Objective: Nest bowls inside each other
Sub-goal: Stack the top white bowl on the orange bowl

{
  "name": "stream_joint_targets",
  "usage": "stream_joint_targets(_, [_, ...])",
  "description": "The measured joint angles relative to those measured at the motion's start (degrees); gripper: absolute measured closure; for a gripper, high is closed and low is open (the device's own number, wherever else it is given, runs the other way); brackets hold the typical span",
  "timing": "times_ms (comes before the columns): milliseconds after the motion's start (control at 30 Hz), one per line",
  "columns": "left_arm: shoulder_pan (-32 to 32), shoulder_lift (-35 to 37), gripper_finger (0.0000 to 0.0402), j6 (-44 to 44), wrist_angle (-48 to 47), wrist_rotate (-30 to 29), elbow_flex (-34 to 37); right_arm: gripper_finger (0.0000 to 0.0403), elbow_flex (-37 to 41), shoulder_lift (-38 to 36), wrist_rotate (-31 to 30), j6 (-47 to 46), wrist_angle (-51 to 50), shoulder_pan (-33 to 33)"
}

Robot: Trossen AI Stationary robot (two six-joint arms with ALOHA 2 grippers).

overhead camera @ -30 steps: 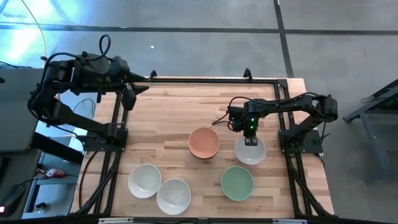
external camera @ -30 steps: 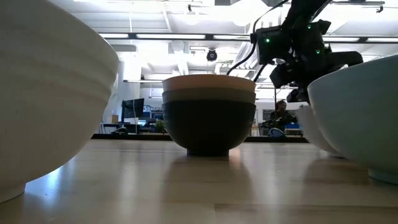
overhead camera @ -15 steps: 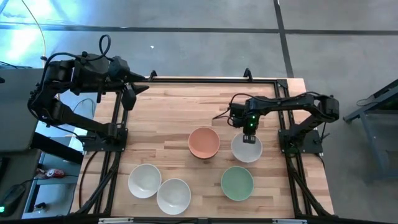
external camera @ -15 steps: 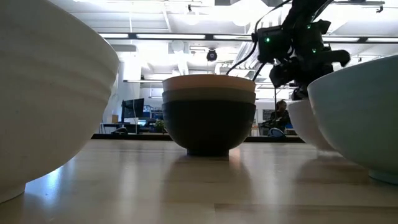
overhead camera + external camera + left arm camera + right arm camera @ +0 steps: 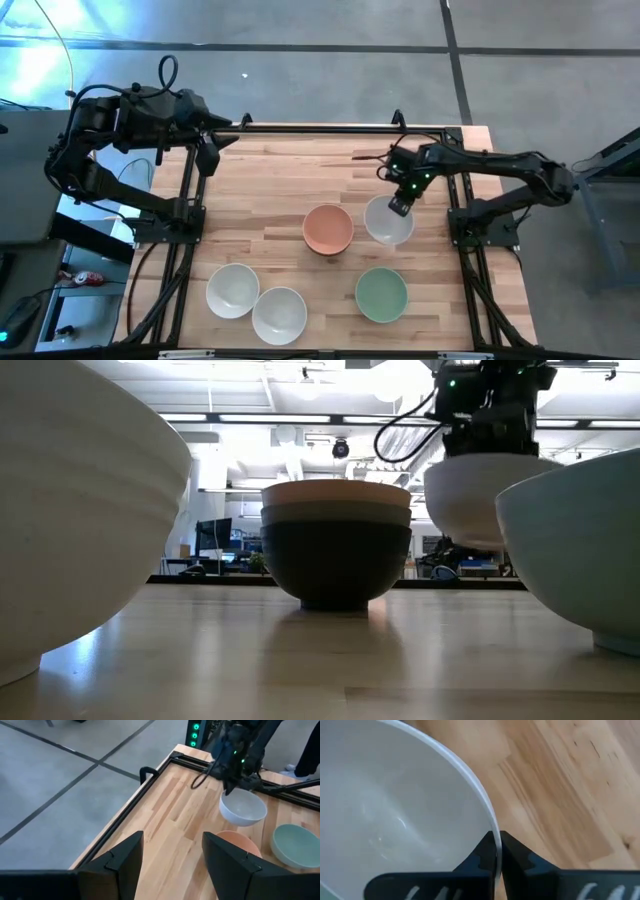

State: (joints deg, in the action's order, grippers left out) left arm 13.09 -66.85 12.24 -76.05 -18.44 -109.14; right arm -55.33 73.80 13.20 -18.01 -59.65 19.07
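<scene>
Wood table (image 5: 270,200): right gripper (image 5: 401,206) pinches white bowl's (image 5: 389,221) rim, lifted beside the peach stack (image 5: 328,229). Next, I'd guess, carry it over and drop it in; left gripper (image 5: 170,865) waits open at the edge.

The table (image 5: 270,190) is pale planked wood with a satin sheen. The white bowl (image 5: 390,815) looks smooth and glossy, perhaps glazed ceramic.

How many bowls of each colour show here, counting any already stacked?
White bowls: 3 — one lifted clear of the table by the right gripper, two on the table
Peach-orange bowl: 1
Olive-grey bowl: 1
Black bowl: 1
Mint green bowl: 1
Total: 7
</scene>
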Motion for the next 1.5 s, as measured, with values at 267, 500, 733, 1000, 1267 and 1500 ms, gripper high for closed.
stream_joint_targets(267, [0.0,0.0,0.0211,0.0,0.0,-0.2,0.0,0.0403,-0.1,-5.2,1.5,-12.2,-4.4,0.1])
stream_joint_targets(500, [0.0,-0.2,0.0209,0.0,0.0,-0.2,0.0,0.0403,-7.4,-6.7,2.7,-16.8,-10.6,-0.1])
stream_joint_targets(733, [0.0,-0.5,0.0210,0.0,-0.2,-0.2,0.0,0.0403,-23.1,-3.7,-2.6,-17.4,-21.4,-0.1])
stream_joint_targets(1000, [0.0,-0.8,0.0211,0.0,-0.8,-0.2,0.0,0.0403,-39.2,4.6,-2.7,-19.3,-30.3,-0.4])
stream_joint_targets(1267, [0.0,-0.8,0.0210,1.5,-6.7,-4.4,0.0,0.0403,-50.7,14.9,0.3,-18.6,-30.3,-1.7])
stream_joint_targets(1500, [0.0,0.2,0.0209,3.7,-10.3,-7.6,5.1,0.0403,-55.0,22.6,0.8,-17.0,-30.3,-4.2])
